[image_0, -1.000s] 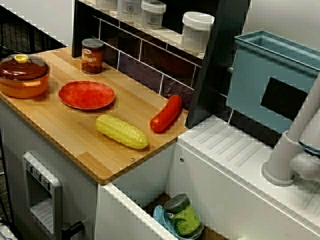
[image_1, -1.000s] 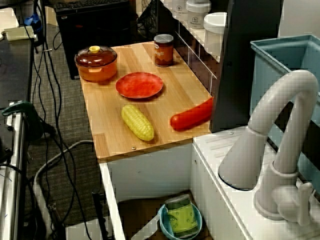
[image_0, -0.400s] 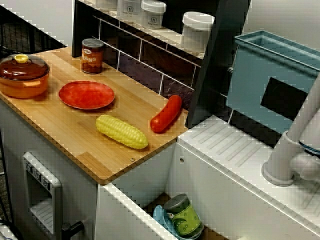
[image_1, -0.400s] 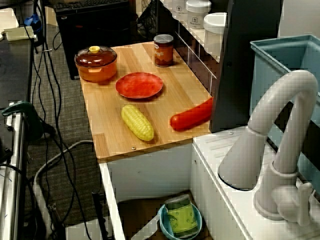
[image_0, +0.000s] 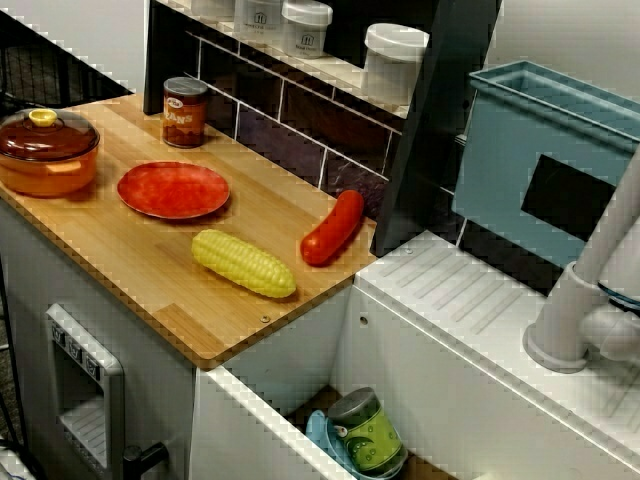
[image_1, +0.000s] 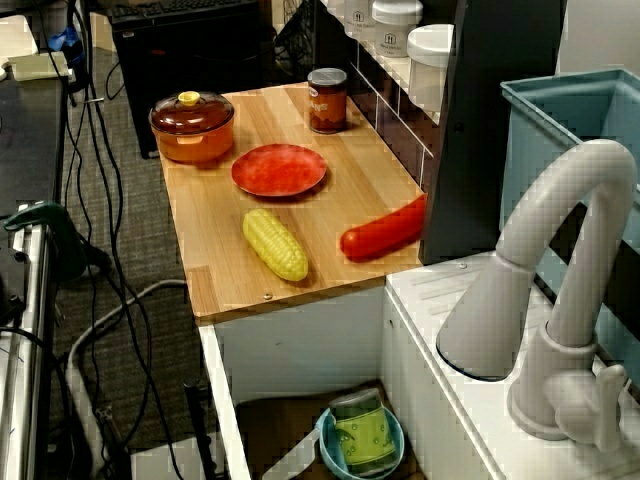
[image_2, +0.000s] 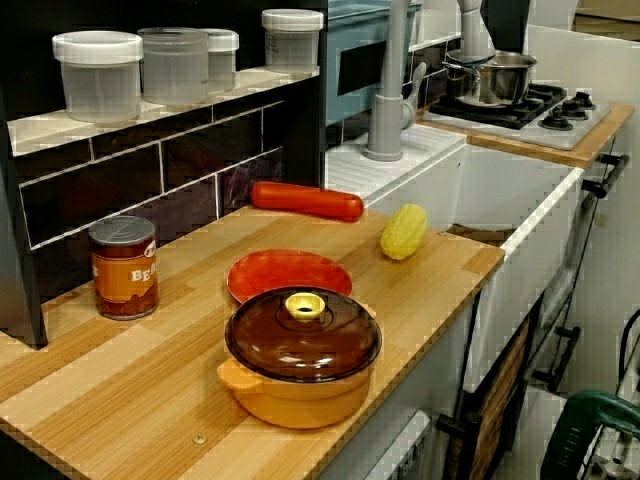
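Note:
No gripper or arm shows in any view. On the wooden counter (image_0: 150, 280) a yellow corn cob (image_0: 243, 263) (image_1: 275, 244) (image_2: 403, 231) lies near the sink-side edge. A long red sausage-like vegetable (image_0: 333, 227) (image_1: 385, 231) (image_2: 306, 200) lies beside it against the tiled back wall. A red plate (image_0: 173, 189) (image_1: 279, 169) (image_2: 287, 273) sits bare in the middle. An orange pot with a brown lid (image_0: 46, 152) (image_1: 192, 126) (image_2: 300, 355) stands at the counter's far end, with a soup can (image_0: 184, 112) (image_1: 327, 100) (image_2: 123, 267) by the wall.
A green can in a blue bowl (image_0: 366, 432) (image_1: 364, 432) lies down in the sink. A grey faucet (image_1: 560, 260) (image_2: 385, 80) and a blue rack (image_0: 550, 150) stand behind it. Jars (image_2: 100, 75) line the shelf. A steel pot (image_2: 490, 78) sits on the stove.

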